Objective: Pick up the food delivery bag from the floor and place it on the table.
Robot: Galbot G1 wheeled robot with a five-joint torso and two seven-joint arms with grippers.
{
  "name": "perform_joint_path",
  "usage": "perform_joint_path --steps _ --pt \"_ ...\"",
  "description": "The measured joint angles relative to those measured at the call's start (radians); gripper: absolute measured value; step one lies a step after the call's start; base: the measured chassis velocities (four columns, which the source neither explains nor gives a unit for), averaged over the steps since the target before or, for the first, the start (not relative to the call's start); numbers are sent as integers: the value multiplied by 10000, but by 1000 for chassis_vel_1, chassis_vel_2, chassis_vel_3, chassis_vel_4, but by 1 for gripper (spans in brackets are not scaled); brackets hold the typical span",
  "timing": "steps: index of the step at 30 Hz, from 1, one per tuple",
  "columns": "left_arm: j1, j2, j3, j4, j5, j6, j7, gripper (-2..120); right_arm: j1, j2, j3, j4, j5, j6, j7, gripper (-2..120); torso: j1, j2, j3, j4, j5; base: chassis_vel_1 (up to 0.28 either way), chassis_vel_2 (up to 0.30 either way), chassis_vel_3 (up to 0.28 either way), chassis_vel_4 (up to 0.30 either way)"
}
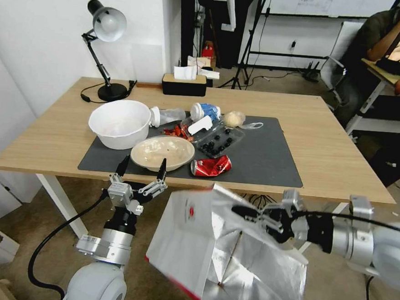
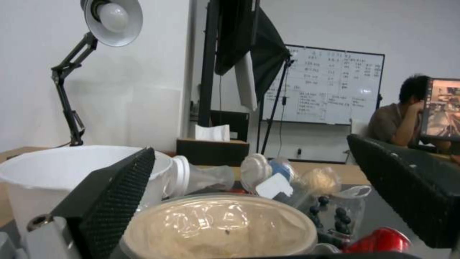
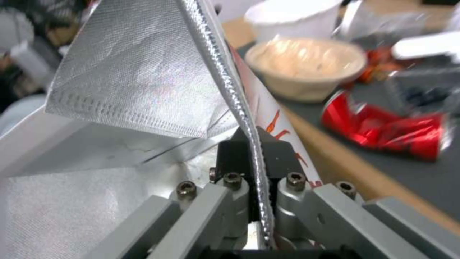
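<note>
Clearance matters most: our right gripper [image 1: 247, 212], clamped on the foil rim of the food delivery bag [image 1: 222, 256], holds it tilted off the floor [image 1: 30, 229], just below the table [image 1: 337, 150] edge. We lift higher before crossing the crushed can [image 1: 211, 165], while our left gripper [image 1: 142, 166] waits wide open beside the beige bowl [image 1: 162, 152].

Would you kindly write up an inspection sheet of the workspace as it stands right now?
Surface: table with dark mat.
Job's things: food delivery bag tilted, in front of the table edge.
Clutter: white bowl, beige bowl, crushed red can, bottles, berry tray.
Grippers: right gripper shut on bag rim; left gripper open near beige bowl.
Cables: black cable by left arm.
Surroundings: lamp, tissue box.
</note>
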Motion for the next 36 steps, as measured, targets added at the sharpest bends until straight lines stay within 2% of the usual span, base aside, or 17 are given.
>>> perform_joint_path --steps 10,16,24,36 --pt "-25 85 8 -1 -56 -183 -11 100 -59 -196 1618 158 2251 -188 965 0 -3 -10 -6 1 -1 0 0 0 0" --pt "-45 125 -17 -14 -89 -185 -42 100 -43 -259 1942 162 2515 -200 959 0 -5 -14 -6 0 0 0 0 0 0" --pt "-105 205 -79 -14 -165 -194 -136 100 -35 -456 2649 327 3603 -195 1299 0 -7 -18 -9 0 -1 0 0 0 0" --pt "-178 338 -80 -88 -352 -209 -198 100 101 -696 4001 564 5754 -9 2934 0 -9 -20 -11 1 0 0 0 0 0"
